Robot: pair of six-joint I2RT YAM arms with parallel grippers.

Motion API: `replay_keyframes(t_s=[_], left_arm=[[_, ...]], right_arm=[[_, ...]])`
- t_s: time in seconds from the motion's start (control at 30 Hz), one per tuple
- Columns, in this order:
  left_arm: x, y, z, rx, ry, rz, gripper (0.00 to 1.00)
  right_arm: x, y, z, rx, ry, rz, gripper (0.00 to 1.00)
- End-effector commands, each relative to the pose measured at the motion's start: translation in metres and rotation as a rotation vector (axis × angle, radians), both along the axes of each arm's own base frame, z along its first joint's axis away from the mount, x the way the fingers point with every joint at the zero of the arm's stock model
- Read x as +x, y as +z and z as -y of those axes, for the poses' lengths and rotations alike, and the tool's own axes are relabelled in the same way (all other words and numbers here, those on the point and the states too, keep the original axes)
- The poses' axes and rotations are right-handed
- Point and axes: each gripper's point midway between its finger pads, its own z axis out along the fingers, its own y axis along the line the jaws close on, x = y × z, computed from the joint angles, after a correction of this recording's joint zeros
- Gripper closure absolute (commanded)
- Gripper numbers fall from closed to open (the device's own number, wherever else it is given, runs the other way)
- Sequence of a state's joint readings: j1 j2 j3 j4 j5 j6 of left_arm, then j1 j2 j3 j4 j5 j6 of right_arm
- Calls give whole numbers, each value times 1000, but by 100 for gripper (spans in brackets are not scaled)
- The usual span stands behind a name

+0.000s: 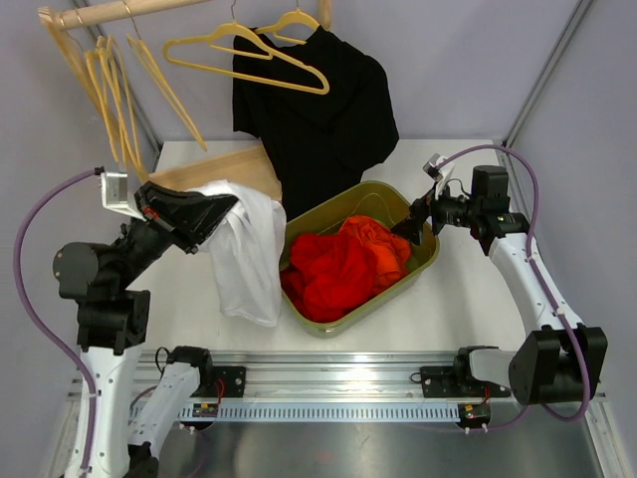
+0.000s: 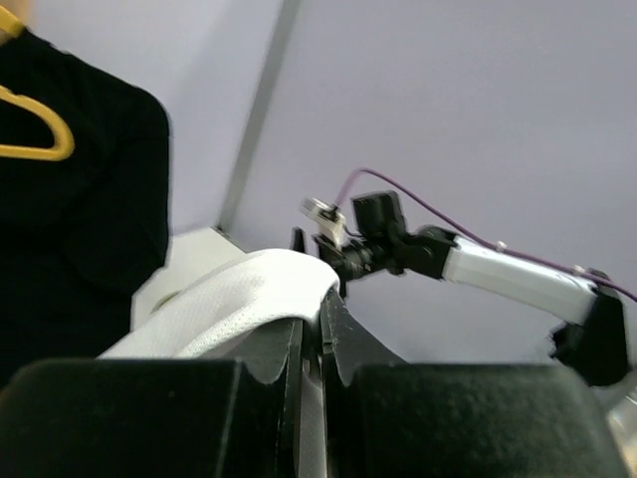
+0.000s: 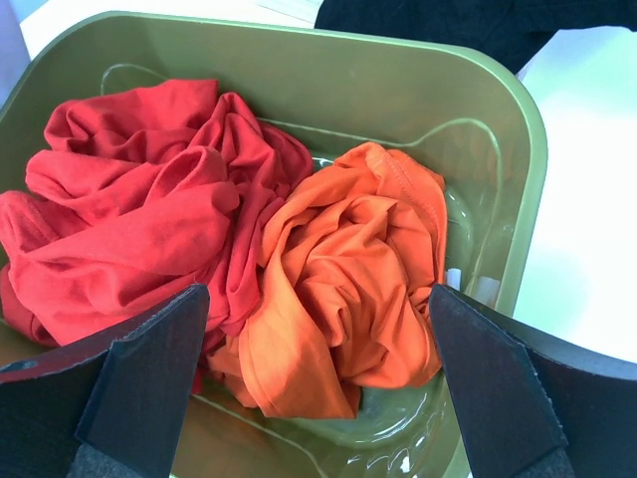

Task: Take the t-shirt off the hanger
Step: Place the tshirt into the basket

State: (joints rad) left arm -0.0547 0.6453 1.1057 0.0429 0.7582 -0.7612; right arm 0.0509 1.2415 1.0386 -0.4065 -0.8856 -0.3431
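Observation:
A white t-shirt (image 1: pixel 249 257) hangs free of any hanger from my left gripper (image 1: pixel 231 206), which is shut on its upper fold. In the left wrist view the white t-shirt (image 2: pixel 229 299) drapes over the left finger and is pinched between the closed jaws of the left gripper (image 2: pixel 323 299). A black t-shirt (image 1: pixel 318 119) (image 2: pixel 90 229) hangs on a yellow hanger (image 1: pixel 291 22) at the back rail. My right gripper (image 1: pixel 416 224) (image 3: pixel 318 319) stands open over the right side of the green basin, holding nothing.
The green basin (image 1: pixel 423 264) (image 3: pixel 299 40) holds a red shirt (image 1: pixel 323 269) (image 3: pixel 129 209) and an orange shirt (image 1: pixel 383 244) (image 3: pixel 348 269). An empty yellow hanger (image 1: pixel 249 60) and several more hangers (image 1: pixel 109 90) hang from the wooden rail (image 1: pixel 129 10). A brown board (image 1: pixel 224 169) lies behind the left gripper.

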Motion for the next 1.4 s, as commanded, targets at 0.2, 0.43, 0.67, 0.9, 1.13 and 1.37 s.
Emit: replay_keyframes(t_s=[0.2, 0.43, 0.67, 0.9, 1.13, 1.37], left_arm=[[-11, 3, 74, 105, -168, 49, 100], [-13, -26, 148, 247, -285, 27, 100], [-10, -31, 160, 213, -305, 16, 100], [-9, 3, 167, 192, -296, 80, 100], [25, 80, 169, 164, -124, 233, 100], [69, 91, 180, 149, -20, 267, 100]], right_arm=[[5, 6, 2, 7, -3, 45, 1], [7, 6, 7, 5, -18, 47, 1], [7, 5, 10, 3, -25, 46, 1], [8, 5, 10, 5, -24, 44, 1], [9, 7, 13, 3, -39, 51, 1], [12, 9, 24, 7, -74, 51, 1]])
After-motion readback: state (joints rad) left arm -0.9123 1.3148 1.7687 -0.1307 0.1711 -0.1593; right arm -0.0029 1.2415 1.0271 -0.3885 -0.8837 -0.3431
